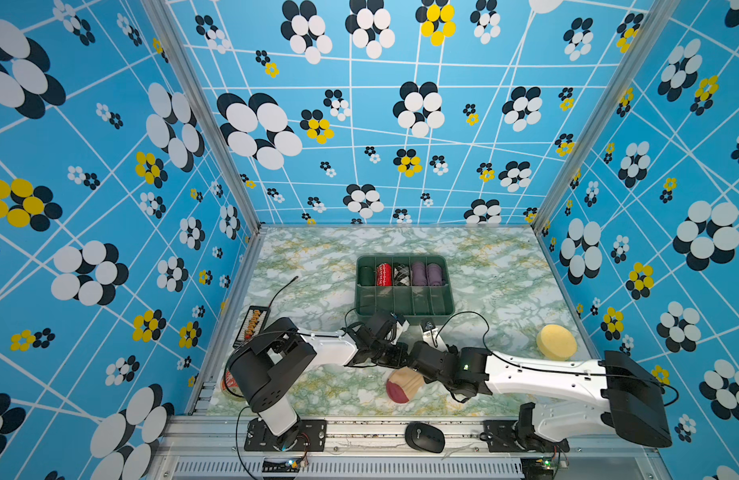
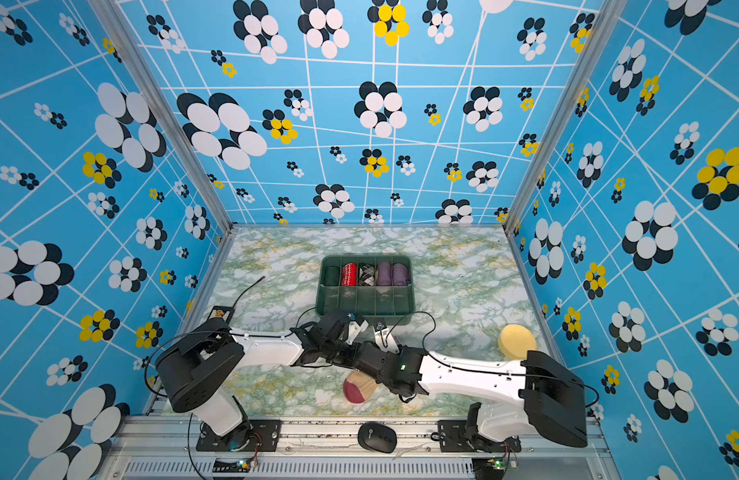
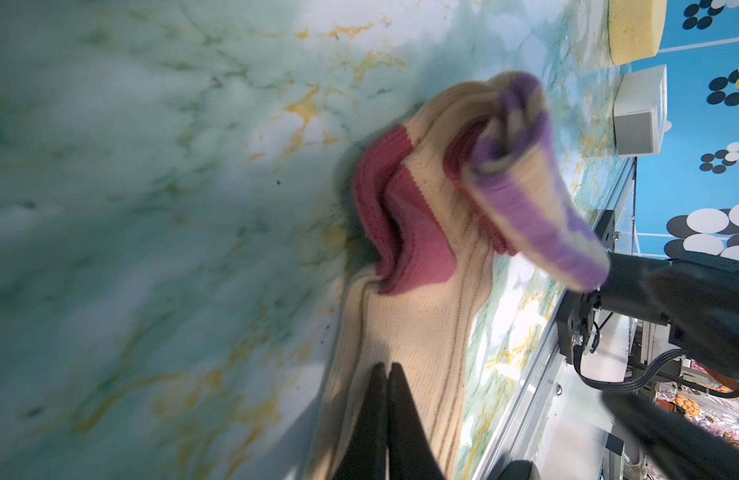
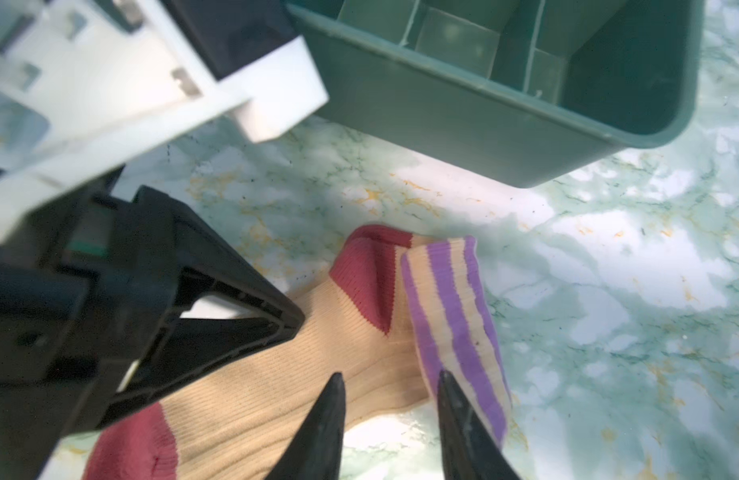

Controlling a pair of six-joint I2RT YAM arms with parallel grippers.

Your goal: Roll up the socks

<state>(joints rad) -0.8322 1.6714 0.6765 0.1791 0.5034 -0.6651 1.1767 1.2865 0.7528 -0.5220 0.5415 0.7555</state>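
Top views overlook all; 2 close wrist views share the socks (image 4: 255, 382).

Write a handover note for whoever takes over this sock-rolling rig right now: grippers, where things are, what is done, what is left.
Left gripper: shut, tips on the tan middle of the socks; a pinch cannot be confirmed.
Right gripper: jaws apart at the purple-striped cuff, which is turned up off the table.
Socks: stretched out on the table between the green tray and the front edge, maroon toe nearest that edge.
Done: cuff end lifted; no roll formed.
Left: roll from cuff to toe.
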